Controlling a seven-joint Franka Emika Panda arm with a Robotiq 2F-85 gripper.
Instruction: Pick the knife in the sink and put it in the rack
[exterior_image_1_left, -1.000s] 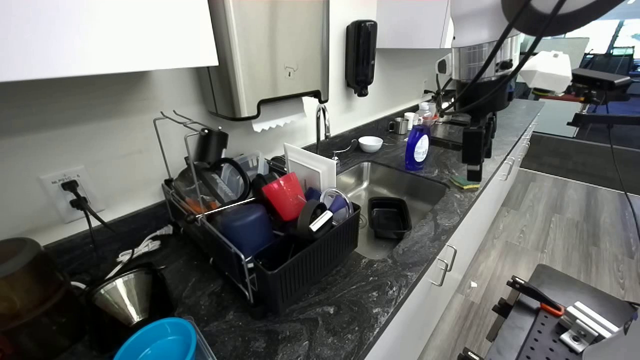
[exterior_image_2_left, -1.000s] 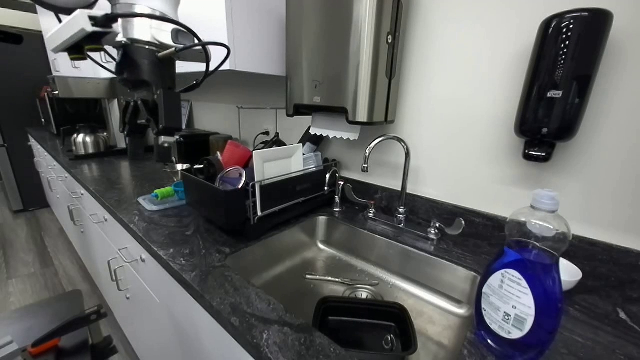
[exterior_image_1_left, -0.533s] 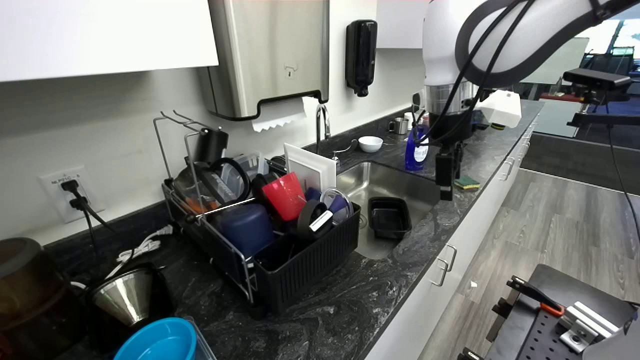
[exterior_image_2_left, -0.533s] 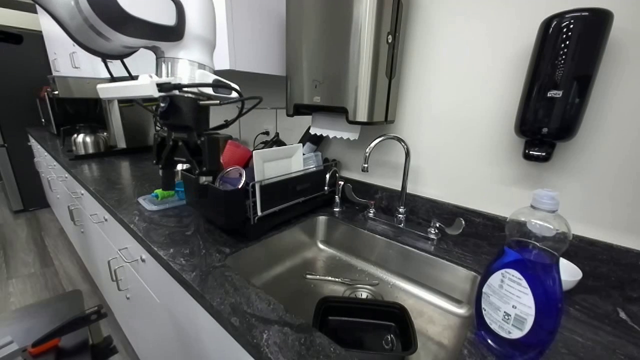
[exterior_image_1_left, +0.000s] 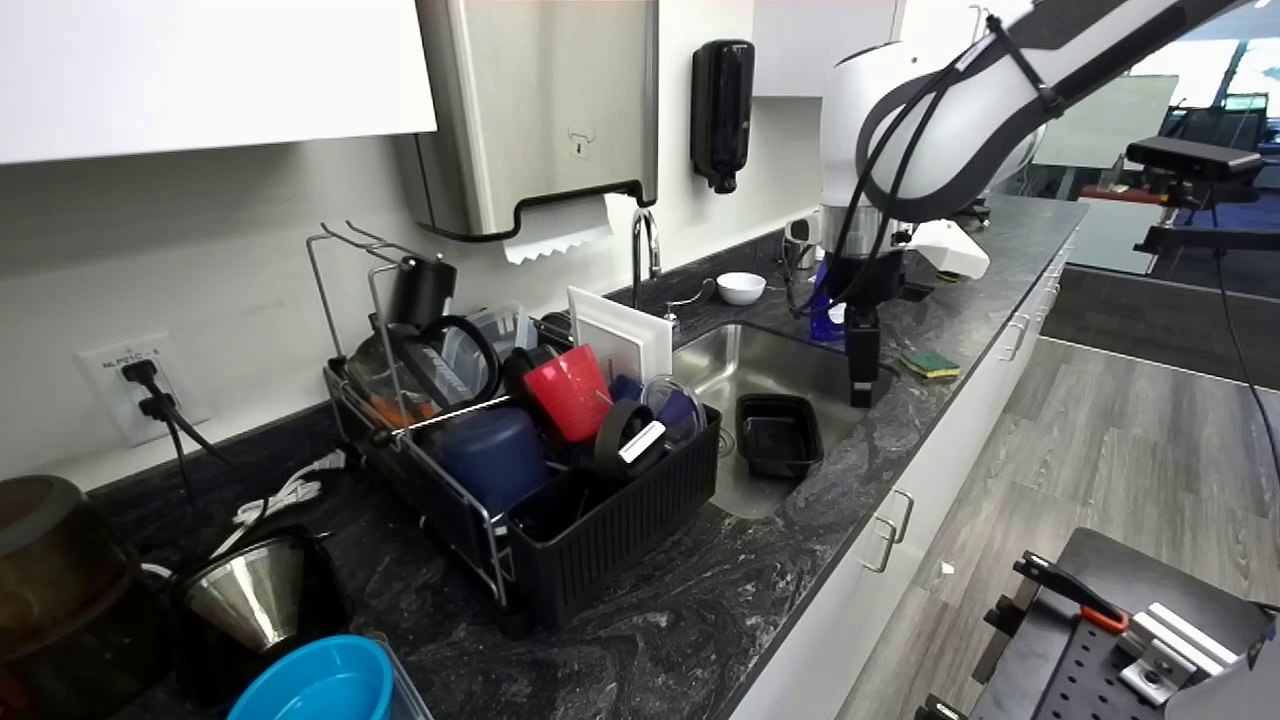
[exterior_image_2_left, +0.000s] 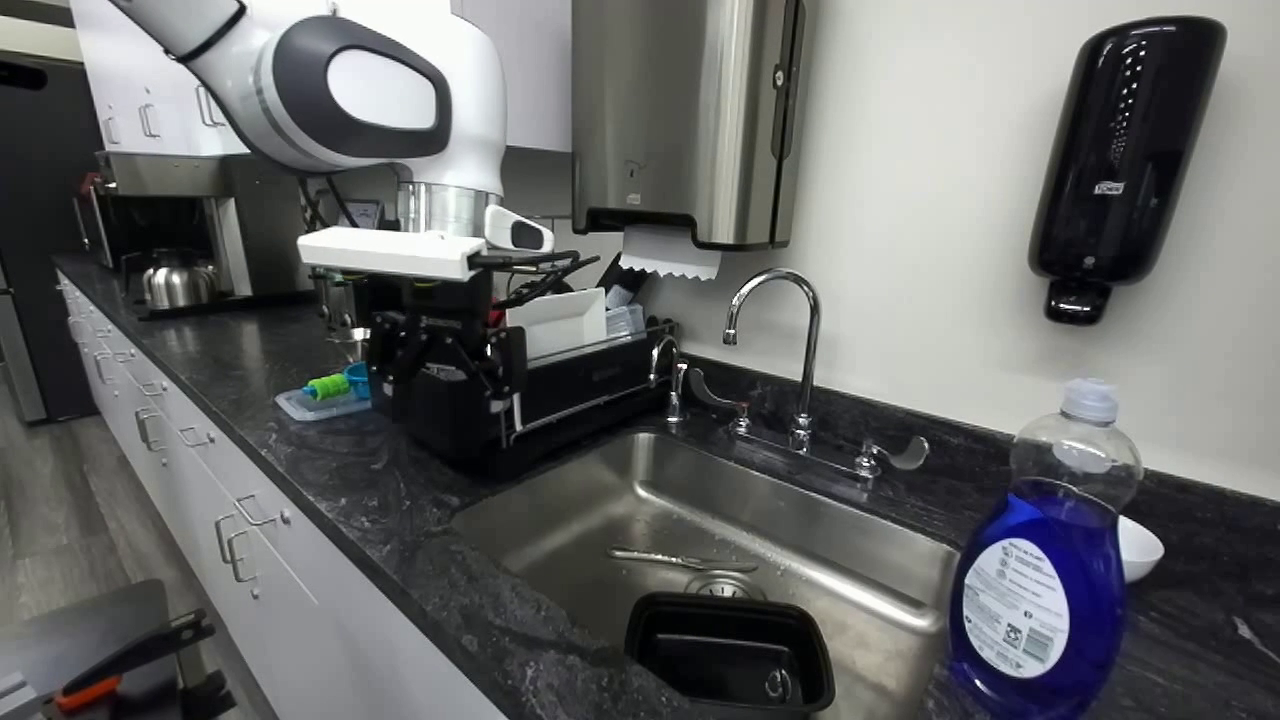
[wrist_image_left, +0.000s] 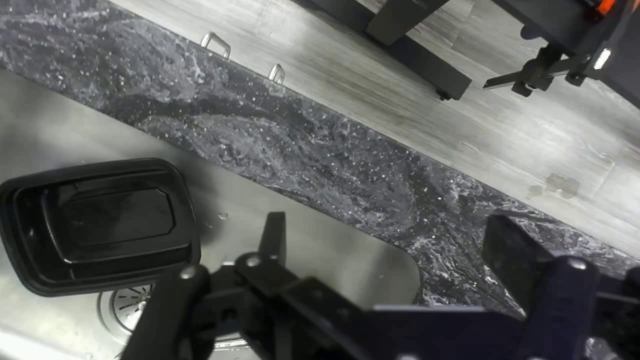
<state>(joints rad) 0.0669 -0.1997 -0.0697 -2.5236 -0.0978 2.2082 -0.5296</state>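
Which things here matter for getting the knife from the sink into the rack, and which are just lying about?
Part of the job:
knife, lying in the sink
rack, beside the sink
hand, open and holding nothing

Just lying about:
black container, also in the sink
bottle of blue liquid
white bowl
sponge, on the counter
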